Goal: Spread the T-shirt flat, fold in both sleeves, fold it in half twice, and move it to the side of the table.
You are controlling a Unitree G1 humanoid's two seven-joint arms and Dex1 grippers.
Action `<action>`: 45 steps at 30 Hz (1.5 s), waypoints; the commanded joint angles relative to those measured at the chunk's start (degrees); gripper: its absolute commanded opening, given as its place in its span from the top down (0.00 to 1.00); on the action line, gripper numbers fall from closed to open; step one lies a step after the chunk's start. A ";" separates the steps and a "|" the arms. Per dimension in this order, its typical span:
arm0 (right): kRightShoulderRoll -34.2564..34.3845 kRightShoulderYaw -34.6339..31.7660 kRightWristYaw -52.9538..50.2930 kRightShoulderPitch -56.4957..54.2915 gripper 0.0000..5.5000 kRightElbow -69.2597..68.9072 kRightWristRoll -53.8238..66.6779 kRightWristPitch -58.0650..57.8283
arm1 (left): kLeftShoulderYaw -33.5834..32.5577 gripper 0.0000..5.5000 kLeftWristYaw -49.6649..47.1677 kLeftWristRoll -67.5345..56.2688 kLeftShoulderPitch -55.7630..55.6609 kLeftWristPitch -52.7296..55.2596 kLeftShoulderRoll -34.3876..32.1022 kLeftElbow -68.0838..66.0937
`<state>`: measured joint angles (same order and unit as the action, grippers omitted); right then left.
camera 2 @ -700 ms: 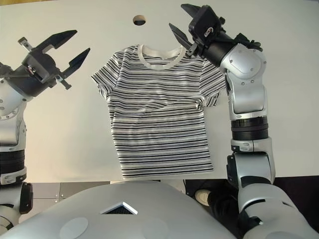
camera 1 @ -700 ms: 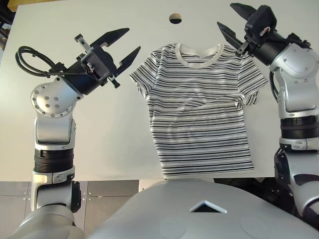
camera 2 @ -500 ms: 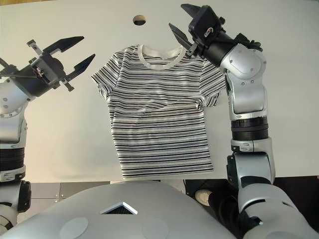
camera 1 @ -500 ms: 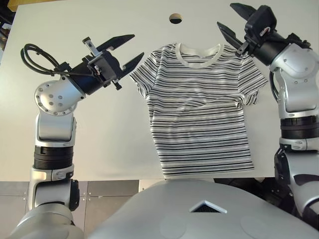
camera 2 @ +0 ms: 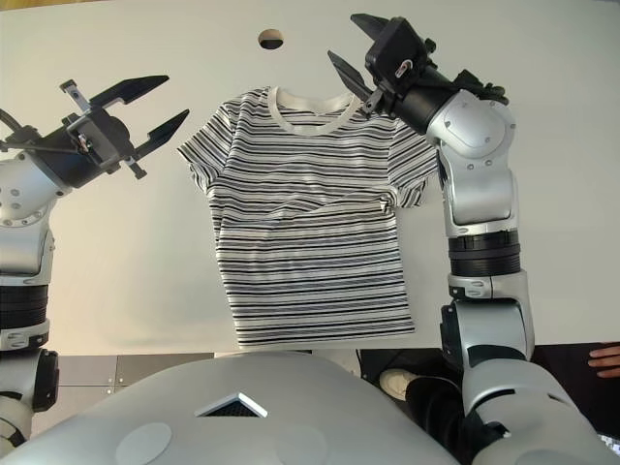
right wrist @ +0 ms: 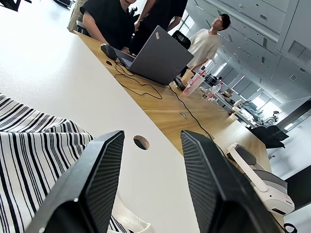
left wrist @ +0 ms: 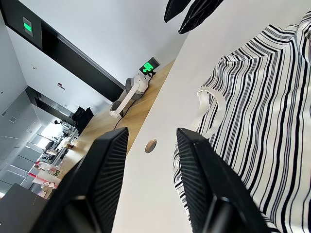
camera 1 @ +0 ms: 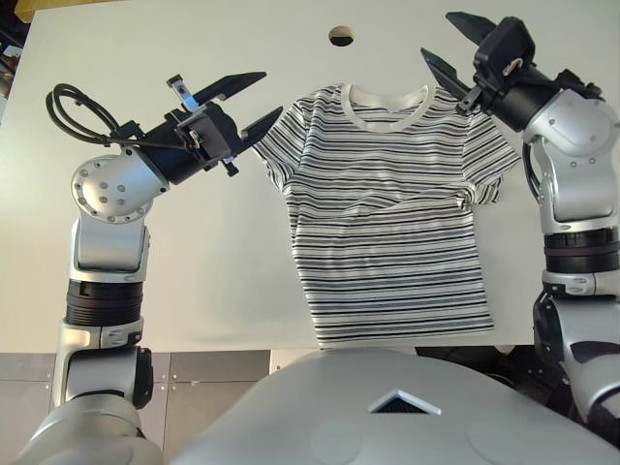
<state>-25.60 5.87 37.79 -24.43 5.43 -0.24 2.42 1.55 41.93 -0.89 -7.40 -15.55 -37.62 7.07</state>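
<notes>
Left hand (camera 1: 271,93): fingers spread wide, empty, over the worktop (camera 1: 194,262) just beside the left sleeve of the T-shirt (camera 1: 387,213). T-shirt: spread flat mid-worktop, collar away from the robot. Right hand (camera 1: 436,34): fingers wide apart, empty, above the shirt's right shoulder.

Counts:
- 1 black-and-white striped fabric T-shirt (camera 1: 387,213), with 2 short sleeves (camera 1: 274,150) and 1 white ribbed collar (camera 1: 387,105)
- 1 flat white table (camera 1: 194,242), with 1 round hole (camera 1: 341,36) in its top
- 2 black two-finger grippers: left gripper (camera 1: 272,92) and right gripper (camera 1: 435,34), 4 fingers total
- 1 long wooden desk (right wrist: 194,121) behind, carrying 1 grey laptop (right wrist: 160,56) and 1 dark computer mouse (right wrist: 108,50)
</notes>
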 commanded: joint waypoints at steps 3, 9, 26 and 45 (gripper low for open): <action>-0.37 0.57 0.18 0.02 0.61 -0.58 -0.41 -0.22 | 0.31 0.66 0.07 0.82 -0.67 -0.52 -0.59 -0.13; -0.29 0.66 0.20 -0.01 0.61 -0.56 -0.44 -0.18 | 0.26 0.66 -0.07 0.72 -0.77 -0.78 -0.46 -0.38; -0.53 1.31 0.18 -0.76 0.61 0.03 -0.57 0.36 | 6.25 0.66 0.26 13.57 -6.86 -6.08 -3.87 -10.04; -0.67 0.75 -0.85 0.24 0.61 -3.34 -0.38 -1.48 | 29.91 0.66 -12.21 35.72 -43.02 -23.74 16.53 -69.70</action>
<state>-25.91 6.81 37.09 -23.99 3.45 -0.43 1.66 28.63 32.14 31.06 -48.41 -38.96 -22.02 -58.78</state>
